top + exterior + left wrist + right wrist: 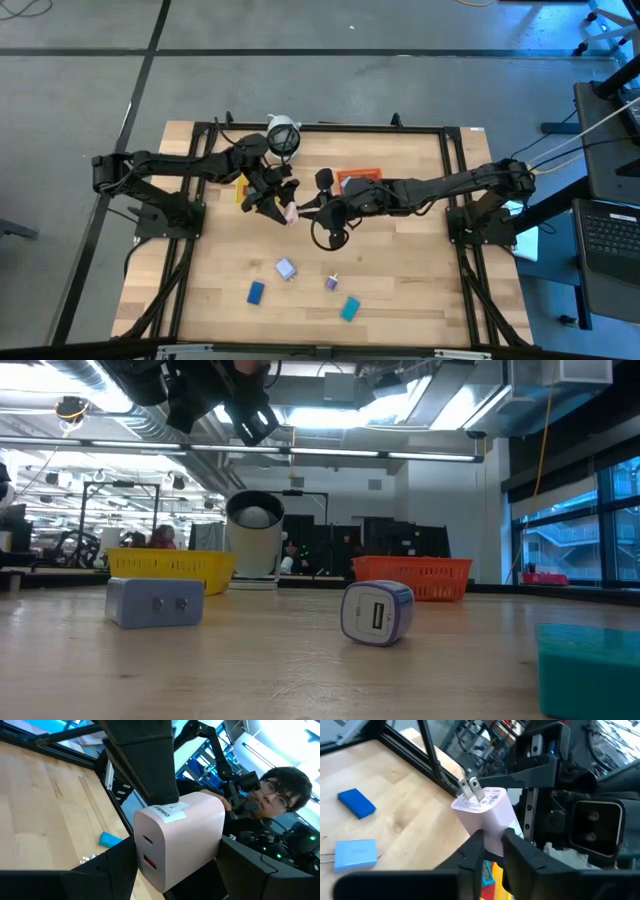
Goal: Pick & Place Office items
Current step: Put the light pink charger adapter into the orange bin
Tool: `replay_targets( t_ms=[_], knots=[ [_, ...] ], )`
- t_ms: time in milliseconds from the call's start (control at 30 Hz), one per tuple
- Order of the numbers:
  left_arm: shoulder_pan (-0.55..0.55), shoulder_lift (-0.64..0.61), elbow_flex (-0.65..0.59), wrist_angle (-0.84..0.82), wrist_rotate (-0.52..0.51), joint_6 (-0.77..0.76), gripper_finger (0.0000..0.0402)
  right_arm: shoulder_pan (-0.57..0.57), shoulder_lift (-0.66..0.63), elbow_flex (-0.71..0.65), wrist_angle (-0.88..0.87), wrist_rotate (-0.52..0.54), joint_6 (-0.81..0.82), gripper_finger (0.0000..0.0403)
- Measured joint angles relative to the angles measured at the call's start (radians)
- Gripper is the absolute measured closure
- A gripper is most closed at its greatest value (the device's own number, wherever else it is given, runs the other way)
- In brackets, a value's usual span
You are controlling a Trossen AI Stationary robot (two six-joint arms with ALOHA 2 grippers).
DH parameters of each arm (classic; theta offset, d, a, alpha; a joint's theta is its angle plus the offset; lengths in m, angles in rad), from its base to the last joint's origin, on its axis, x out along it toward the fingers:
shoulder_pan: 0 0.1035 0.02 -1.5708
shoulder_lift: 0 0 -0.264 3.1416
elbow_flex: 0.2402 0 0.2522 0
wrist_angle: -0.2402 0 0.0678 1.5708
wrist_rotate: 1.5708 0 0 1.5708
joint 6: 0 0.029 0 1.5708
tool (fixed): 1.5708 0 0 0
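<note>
A pink wall charger (291,212) hangs above the table's middle, between my two grippers. My left gripper (275,200) reaches it from the left and is shut on it. My right gripper (302,210) comes from the right and has its fingers at it, not around it. The right wrist view shows its metal prongs (471,787). The left wrist view shows its port face (149,852). On the near part of the table lie a whitish block (286,268), a blue block (256,292), a small purple piece (331,283) and a teal block (349,309). My left gripper has the charger between its two fingers, one at the port face and the other at the opposite end. The fingers come about level from the table's left. The charger is lifted clear of the table. My right gripper is up against the charger's body at its end away from the prongs (492,837) with its two fingertips (472,847). The fingers come from the table's right, slanting slightly down. The pronged face points away from the fingers.
A yellow tray (243,190) lies partly under my left arm and a red tray (360,176) behind my right arm. A white round device (283,135) stands at the far edge. A person shows beyond the table (280,790). A black frame rims the table.
</note>
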State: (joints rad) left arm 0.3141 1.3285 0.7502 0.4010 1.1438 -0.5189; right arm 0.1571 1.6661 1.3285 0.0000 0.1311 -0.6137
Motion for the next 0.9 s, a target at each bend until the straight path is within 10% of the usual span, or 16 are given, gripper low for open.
replay_targets(
  t_ms=[367, 900],
  knots=[
    [-0.002, 0.0, 0.003, -0.001, 0.054, -0.053, 0.0169, -0.003, 0.004, 0.0, -0.008, -0.011, -0.004, 0.0095],
    [-0.013, 0.0, 0.003, -0.008, 0.064, -0.094, 0.0165, -0.017, 0.003, 0.0, 0.094, -0.189, 0.03, 0.0122]
  ],
)
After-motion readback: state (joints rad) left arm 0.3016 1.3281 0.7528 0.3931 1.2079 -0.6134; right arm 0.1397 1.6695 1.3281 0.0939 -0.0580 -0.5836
